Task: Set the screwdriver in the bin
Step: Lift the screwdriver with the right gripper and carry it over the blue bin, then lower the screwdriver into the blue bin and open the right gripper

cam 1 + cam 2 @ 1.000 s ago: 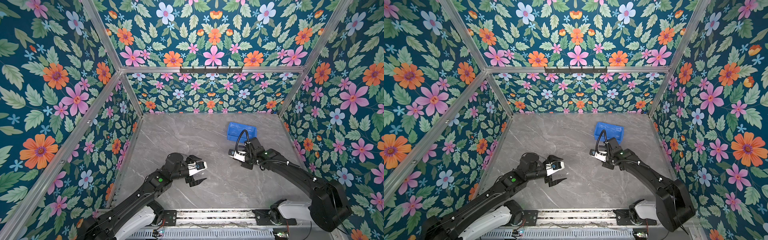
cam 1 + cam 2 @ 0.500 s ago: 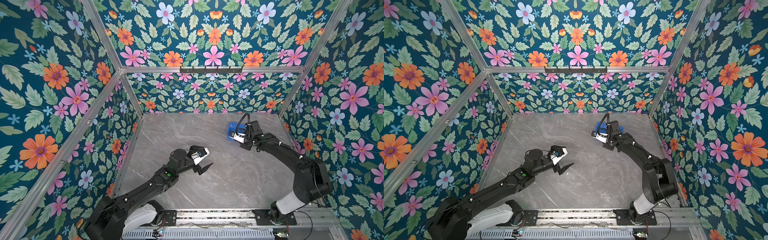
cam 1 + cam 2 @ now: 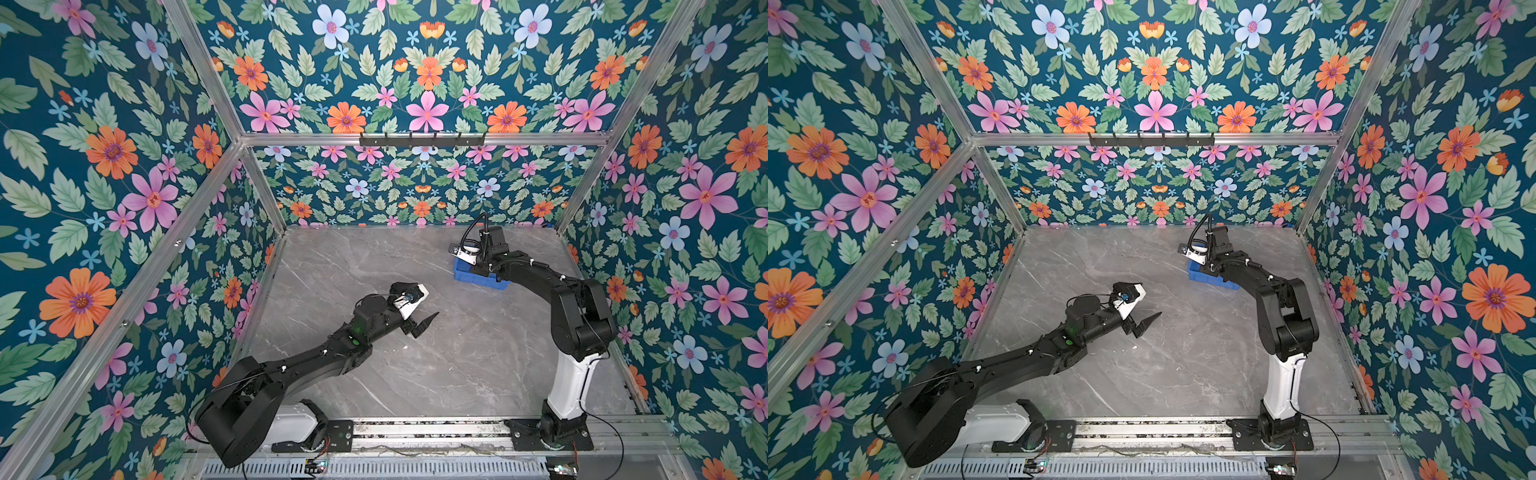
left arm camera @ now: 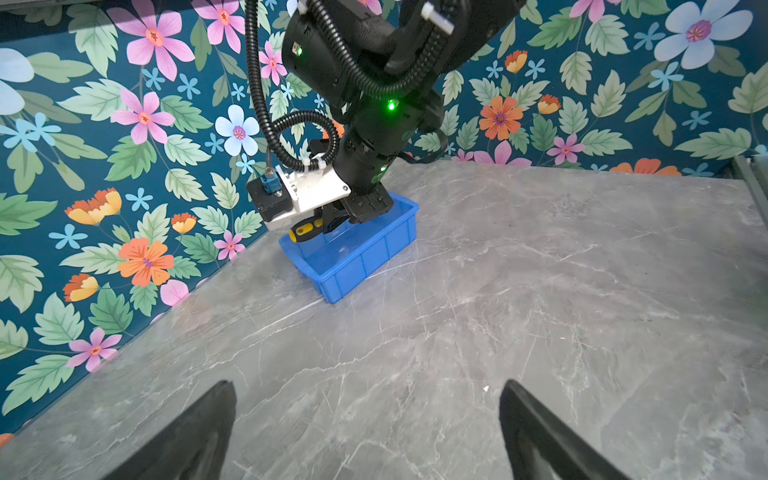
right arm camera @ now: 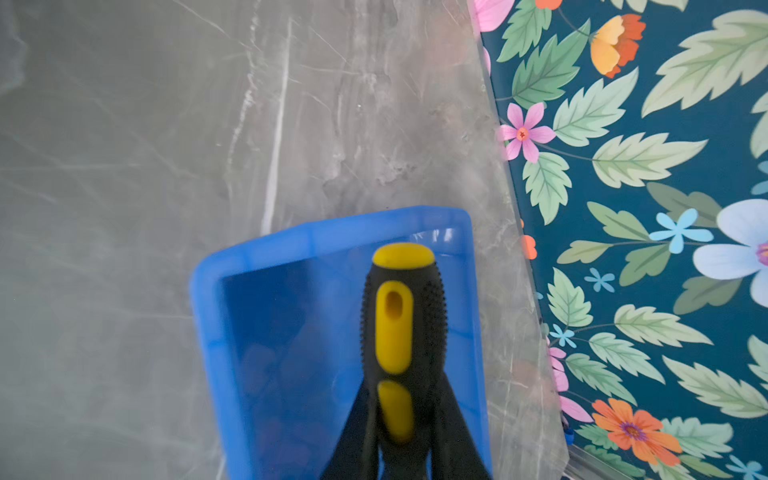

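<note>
- screwdriver [image 5: 392, 328]: stiff, prob. light; studded black grip looks non-slip, so best hold = handle.
- R fingers [image 5: 451, 440] clenched on handle's rear part; butt sticks out past the tips, over bin [image 5: 208, 299] interior, appears not yet resting in it.
- Long axis runs w/ the fingers; butt points away from them, shaft hidden behind.
- L fingers [image 4: 199, 428] spread, empty, well apart from bin.

Can't see the shaft of the yellow-and-black-handled screwdriver [image 5: 394, 328] anywhere: the right wrist view loses it between the black fingers [image 5: 455, 444], and from above the right arm covers it plus most of the small blue plastic bin [image 3: 484, 284].
</note>
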Available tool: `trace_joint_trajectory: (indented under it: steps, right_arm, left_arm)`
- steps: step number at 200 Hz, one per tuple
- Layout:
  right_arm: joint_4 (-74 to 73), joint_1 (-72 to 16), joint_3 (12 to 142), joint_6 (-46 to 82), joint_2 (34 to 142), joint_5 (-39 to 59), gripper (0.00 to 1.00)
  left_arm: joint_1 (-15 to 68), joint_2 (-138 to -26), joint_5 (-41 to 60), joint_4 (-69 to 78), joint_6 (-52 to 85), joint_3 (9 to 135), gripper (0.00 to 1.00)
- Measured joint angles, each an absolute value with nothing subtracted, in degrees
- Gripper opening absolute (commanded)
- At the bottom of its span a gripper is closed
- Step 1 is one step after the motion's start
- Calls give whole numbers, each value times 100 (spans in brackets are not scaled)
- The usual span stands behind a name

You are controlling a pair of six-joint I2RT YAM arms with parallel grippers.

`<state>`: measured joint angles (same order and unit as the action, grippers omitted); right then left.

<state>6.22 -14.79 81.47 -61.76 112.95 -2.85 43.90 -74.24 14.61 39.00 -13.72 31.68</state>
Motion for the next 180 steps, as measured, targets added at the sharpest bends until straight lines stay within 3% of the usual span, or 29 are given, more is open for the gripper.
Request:
trace_joint_trajectory:
  steps: [137,180]
  right_arm:
    - [67,-1155,8370,-6278,12324,-303,0]
    - [21,-1129,8228,-6160,12315,-246,30]
  left_arm:
    - [4436,-7153,1096,4178,-1282,2755,100]
    - [4436,-7113,1046,4195,-1282,2735,100]
